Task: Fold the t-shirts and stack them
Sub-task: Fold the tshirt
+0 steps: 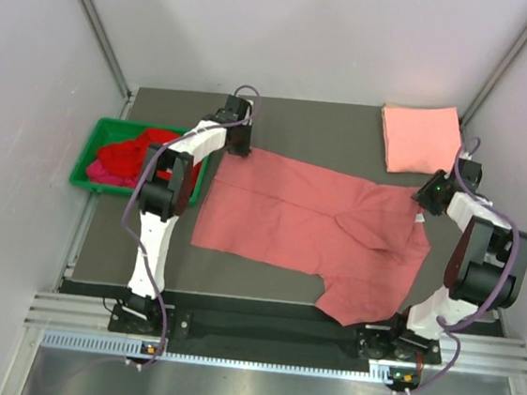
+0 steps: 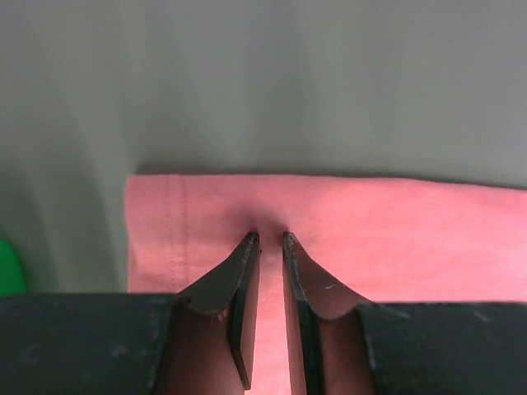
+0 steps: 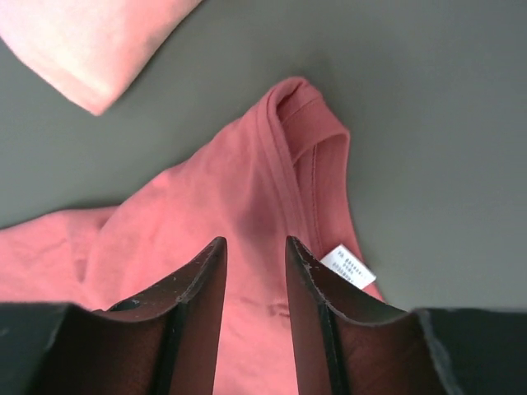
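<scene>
Across the middle of the counter [image 1: 299, 130]: rose-red t-shirt [image 1: 299, 215] spread open, hem toward the left edge, collar [image 3: 284, 107] toward the right edge, one sleeve [image 1: 356, 302] reaching the near edge.
Far right corner: folded salmon t-shirt [image 1: 421, 137], lying flat, near the collar but apart from it.
Left edge: green bin [image 1: 84, 162] holding crumpled red and magenta t-shirts [image 1: 126, 157].
Step in hand, as judged: taking hold of both far ends of the spread shirt for a first lengthwise fold.
Doing it well: lower the right gripper [image 3: 255, 243] onto the far shoulder beside the collar and close on the cloth edge only; match the height of the left gripper [image 2: 270, 239]; lift both ends together, keep the far edge taut between them, and lay that edge squarely along the near one; avoid dragging the loose sleeve or nudging the folded stack.
State of the left gripper: nearly closed, poised at the far hem corner of the rose-red t-shirt, cloth lying flat at the tips.
State of the right gripper: jaws parted by a modest gap, poised over the neckline just beside the white label [image 3: 347, 267]; nothing clamped; contact with the cloth impossible to tell.
</scene>
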`<state>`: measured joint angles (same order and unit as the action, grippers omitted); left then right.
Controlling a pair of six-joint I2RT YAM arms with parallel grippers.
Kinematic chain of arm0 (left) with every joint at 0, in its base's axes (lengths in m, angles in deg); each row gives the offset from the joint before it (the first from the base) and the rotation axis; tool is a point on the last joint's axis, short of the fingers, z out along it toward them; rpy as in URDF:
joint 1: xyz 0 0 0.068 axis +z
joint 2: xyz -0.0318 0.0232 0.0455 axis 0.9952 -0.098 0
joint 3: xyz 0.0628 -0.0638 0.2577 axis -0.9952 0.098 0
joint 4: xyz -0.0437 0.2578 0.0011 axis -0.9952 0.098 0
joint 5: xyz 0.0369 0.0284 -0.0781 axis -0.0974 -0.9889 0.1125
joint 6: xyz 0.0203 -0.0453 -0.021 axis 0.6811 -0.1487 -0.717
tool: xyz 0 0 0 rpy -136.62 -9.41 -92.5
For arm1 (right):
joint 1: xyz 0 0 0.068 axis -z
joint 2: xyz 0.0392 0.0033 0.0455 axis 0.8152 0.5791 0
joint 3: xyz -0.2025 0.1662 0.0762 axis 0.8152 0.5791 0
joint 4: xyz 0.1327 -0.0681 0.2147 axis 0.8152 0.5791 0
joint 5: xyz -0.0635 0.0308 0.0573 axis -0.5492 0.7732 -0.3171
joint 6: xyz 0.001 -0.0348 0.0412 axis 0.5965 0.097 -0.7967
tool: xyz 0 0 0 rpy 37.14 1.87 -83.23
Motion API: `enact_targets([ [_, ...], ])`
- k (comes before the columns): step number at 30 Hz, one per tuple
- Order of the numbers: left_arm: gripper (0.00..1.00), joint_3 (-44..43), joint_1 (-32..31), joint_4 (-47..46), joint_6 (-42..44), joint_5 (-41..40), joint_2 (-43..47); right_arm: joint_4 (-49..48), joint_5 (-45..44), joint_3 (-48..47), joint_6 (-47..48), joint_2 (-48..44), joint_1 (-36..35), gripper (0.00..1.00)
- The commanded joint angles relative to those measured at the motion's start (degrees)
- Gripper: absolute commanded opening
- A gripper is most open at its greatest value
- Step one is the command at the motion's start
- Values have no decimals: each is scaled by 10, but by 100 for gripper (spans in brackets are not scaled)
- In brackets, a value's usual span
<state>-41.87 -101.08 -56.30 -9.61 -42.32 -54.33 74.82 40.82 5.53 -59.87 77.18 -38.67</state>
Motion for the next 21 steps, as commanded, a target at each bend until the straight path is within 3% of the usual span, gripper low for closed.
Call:
enact_targets([
  [1, 23, -16, 0, 31, -13, -53, -15, -31, -11, -33, 32, 19, 5, 35],
  [3, 23, -18, 0, 36, -18, -59, -18, -33, -14, -48, 29, 38, 5, 33],
  [8, 23, -23, 0, 38, -37, -91, -26, 1, -75, -89, 17, 101, 7, 7],
  [11, 23, -36, 0, 38, -42, -105, -37, -3, -96, -110, 10, 124, 8, 0],
  [21, 23, -67, 8, 46, -84, -149, -49, 1, -124, -191, -4, 197, 12, 0],
])
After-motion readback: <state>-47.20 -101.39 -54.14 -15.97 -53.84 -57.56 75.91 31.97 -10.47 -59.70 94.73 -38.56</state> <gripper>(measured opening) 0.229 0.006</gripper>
